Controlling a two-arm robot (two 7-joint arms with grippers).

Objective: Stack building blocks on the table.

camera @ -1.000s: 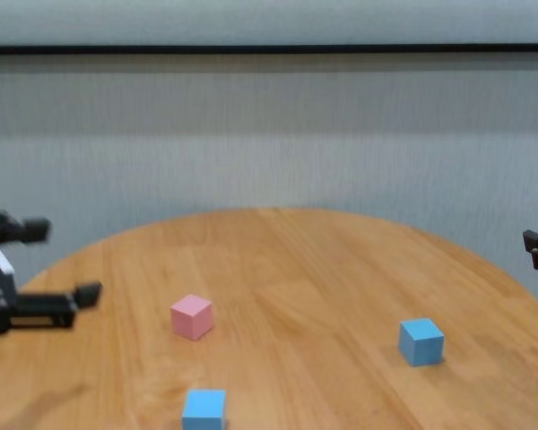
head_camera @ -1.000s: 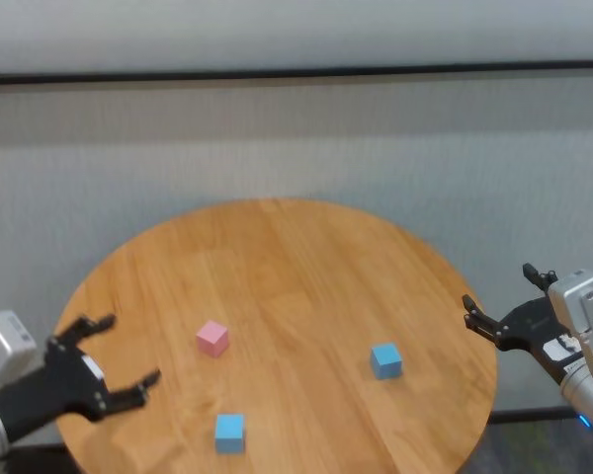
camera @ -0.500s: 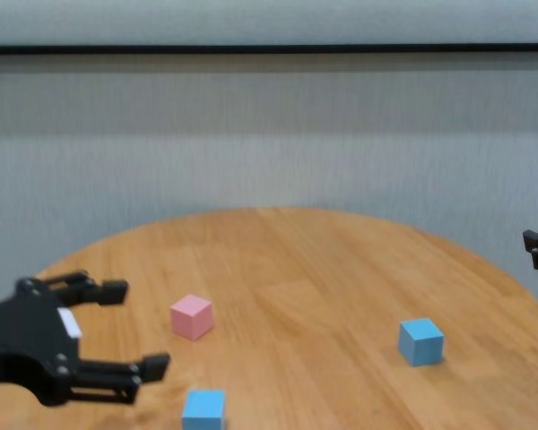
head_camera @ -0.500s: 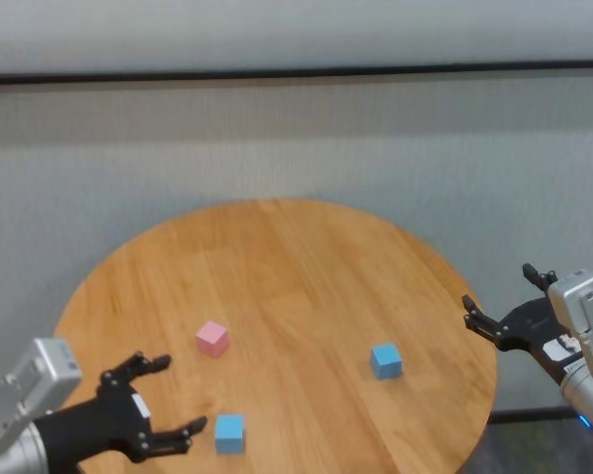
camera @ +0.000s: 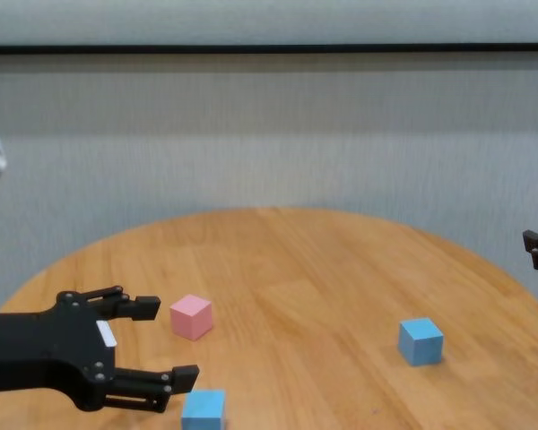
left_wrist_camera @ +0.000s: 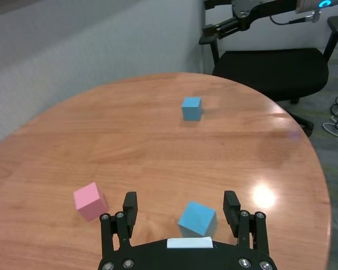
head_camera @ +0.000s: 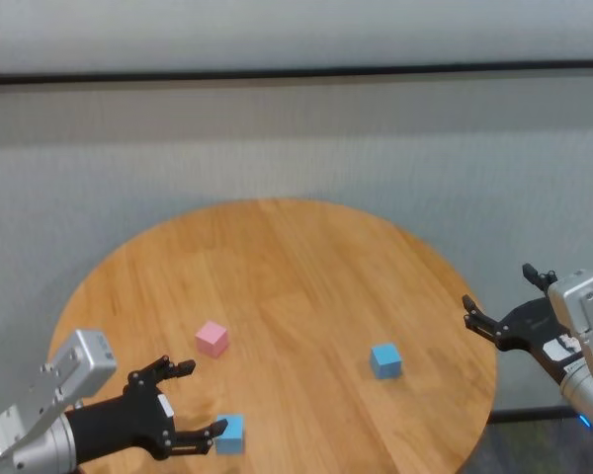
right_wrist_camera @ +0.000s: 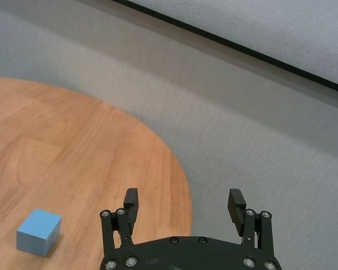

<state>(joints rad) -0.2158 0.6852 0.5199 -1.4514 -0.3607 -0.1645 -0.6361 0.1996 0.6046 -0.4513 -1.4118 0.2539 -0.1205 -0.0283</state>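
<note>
Left gripper [left_wrist_camera: 180, 207], jaws apart, nears the near light-blue matte cube [left_wrist_camera: 196, 219]; clamp its flat opposite faces (probably light, rigid). Right gripper [right_wrist_camera: 183, 206] parked, spread.

Three small blocks are being carried by the round wooden surface [head_camera: 296, 257]. A pink block [head_camera: 212, 338] is sitting toward the left. One blue block [head_camera: 228, 433] is resting near the front edge. Another blue block [head_camera: 385, 360] is sitting well apart, toward the right.
</note>
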